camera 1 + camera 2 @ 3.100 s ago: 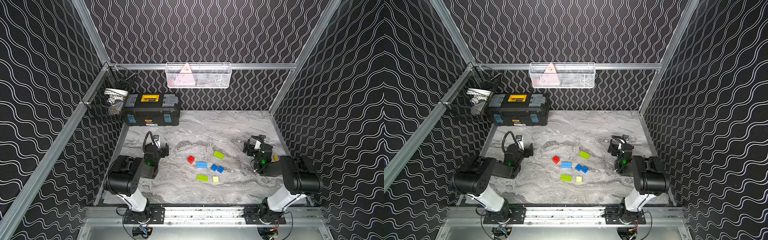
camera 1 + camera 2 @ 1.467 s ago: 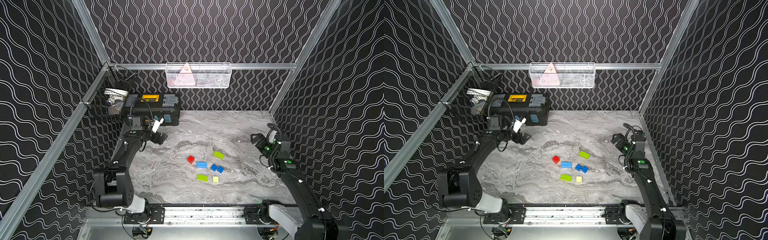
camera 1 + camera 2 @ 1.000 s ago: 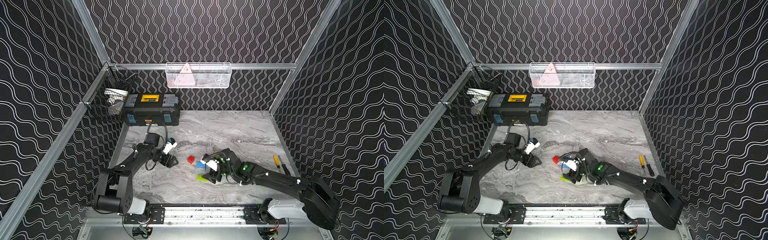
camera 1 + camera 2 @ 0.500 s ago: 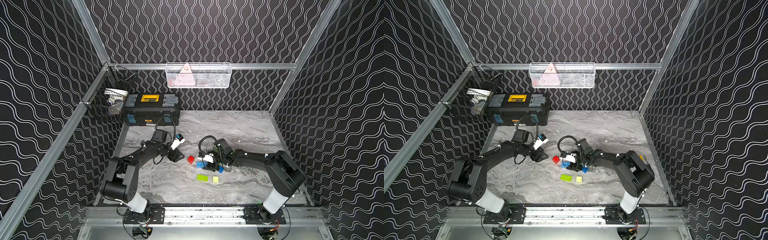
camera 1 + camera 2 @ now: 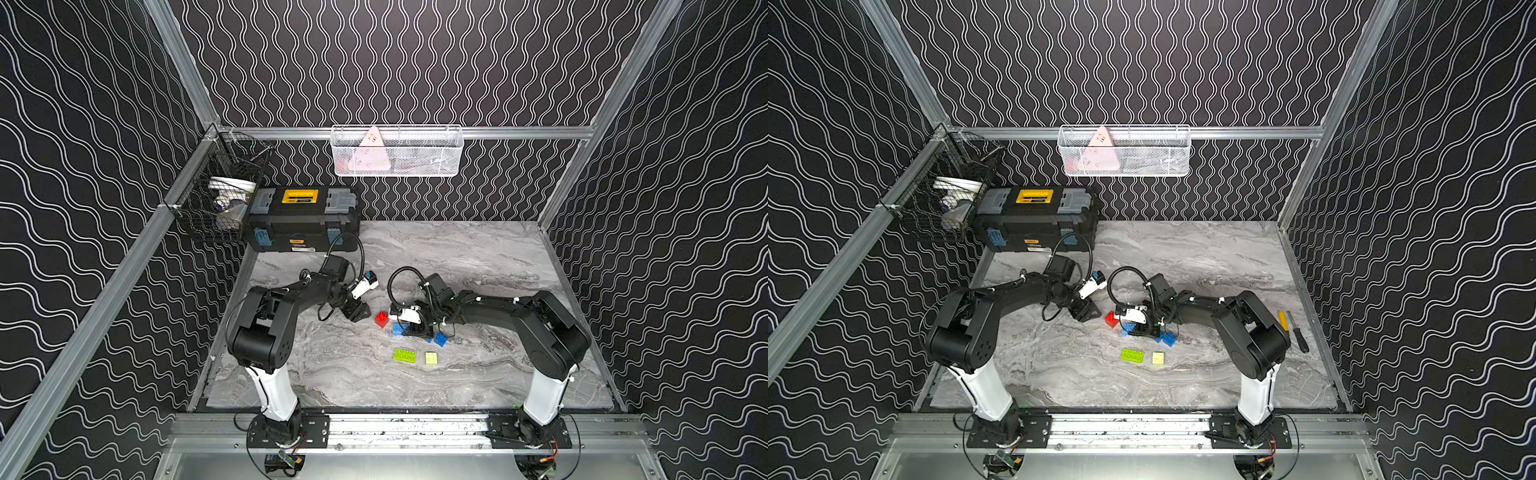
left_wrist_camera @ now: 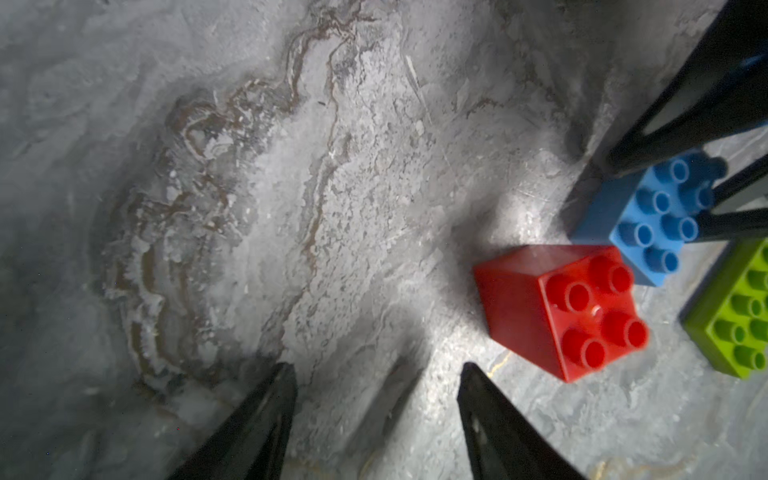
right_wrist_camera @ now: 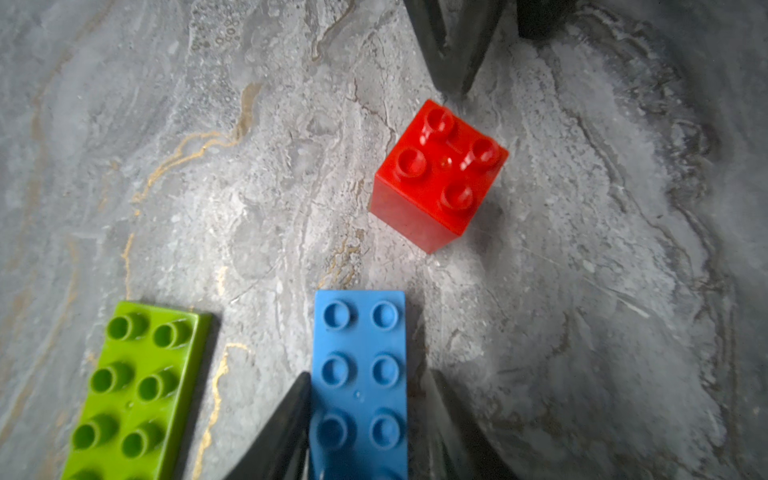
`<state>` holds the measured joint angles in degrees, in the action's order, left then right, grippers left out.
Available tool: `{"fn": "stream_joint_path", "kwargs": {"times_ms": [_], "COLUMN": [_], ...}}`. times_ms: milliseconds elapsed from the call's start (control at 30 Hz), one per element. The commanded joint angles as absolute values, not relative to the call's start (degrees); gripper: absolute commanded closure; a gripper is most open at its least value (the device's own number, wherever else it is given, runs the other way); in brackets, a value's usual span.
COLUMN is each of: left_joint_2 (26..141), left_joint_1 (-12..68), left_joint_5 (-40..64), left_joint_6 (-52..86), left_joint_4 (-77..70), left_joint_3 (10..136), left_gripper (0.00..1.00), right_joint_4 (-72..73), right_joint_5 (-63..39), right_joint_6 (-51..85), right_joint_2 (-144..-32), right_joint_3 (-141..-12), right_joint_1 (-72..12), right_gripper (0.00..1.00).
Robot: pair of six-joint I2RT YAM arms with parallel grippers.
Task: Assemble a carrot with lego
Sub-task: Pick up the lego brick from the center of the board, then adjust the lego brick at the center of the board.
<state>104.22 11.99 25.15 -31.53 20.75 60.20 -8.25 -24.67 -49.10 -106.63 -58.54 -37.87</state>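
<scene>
No carrot exists yet: every brick in view lies single and studs-up on the table [image 5: 457, 257], so I judge this to be the very first pick. The right gripper [image 7: 368, 399] is down at table level, its jaws straddling the light blue brick [image 7: 359, 353] across the narrow width near one end. That is a sensible hold for a long flat piece, since the long sides give parallel faces and the studs are left free for mating. One finger [image 7: 286, 419] sits against the brick's side. The other is blurred, with a dark sliver beside it, so I cannot tell whether the pinch is made. The brick lies flat on the table. Just ahead of those fingertips stands the red brick [image 7: 438, 174], taller and square, likely the carrot's tip. The left gripper [image 6: 378, 374] is spread and empty, low over bare table. The red brick is just outside one of its fingertips rather than between them, so it seems to be lining up to take or steady that piece. A lime green brick [image 7: 137, 386] lies alongside the right gripper, parallel to the blue one and apart from it. The pale yellow brick [image 5: 431, 358] is near that one. A dark blue brick [image 5: 440, 340] sits close under the right wrist, probably left for the wide end.
</scene>
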Motion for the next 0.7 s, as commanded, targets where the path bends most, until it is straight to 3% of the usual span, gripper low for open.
{"fn": "stream_joint_path", "kwargs": {"times_ms": [0, 200, 467, 567, 667], "left_joint_2": [104.76, 104.62, 103.15, 101.42, 99.62], "left_joint_1": [12.95, 15.41, 18.06, 17.78, 11.86], "left_joint_5": [25.88, 25.73, 27.21, 27.51, 32.07], "left_joint_6": [-31.06, -29.76, -27.37, -24.62, -20.72], "left_joint_4": [21.24, 19.89, 18.29, 17.37, 18.52], "left_joint_3": [60.64, 60.04, 57.96, 56.98, 57.92], "left_gripper": [0.31, 0.30, 0.27, 0.24, 0.24], "right_joint_4": [-10.26, -7.59, -7.26, -4.04, -3.60], "right_joint_5": [-25.33, -26.25, -26.87, -25.73, -23.63], "right_joint_6": [-50.86, -49.09, -40.63, -35.99, -34.15], "right_joint_2": [-106.88, -99.32, -88.65, -90.21, -94.19], "right_joint_3": [-59.17, -54.77, -50.42, -50.71, -54.15], "right_joint_1": [-37.90, -36.85, -35.18, -37.10, -39.97], "right_gripper": [0.64, 0.79, 0.79, 0.79, 0.80]}}
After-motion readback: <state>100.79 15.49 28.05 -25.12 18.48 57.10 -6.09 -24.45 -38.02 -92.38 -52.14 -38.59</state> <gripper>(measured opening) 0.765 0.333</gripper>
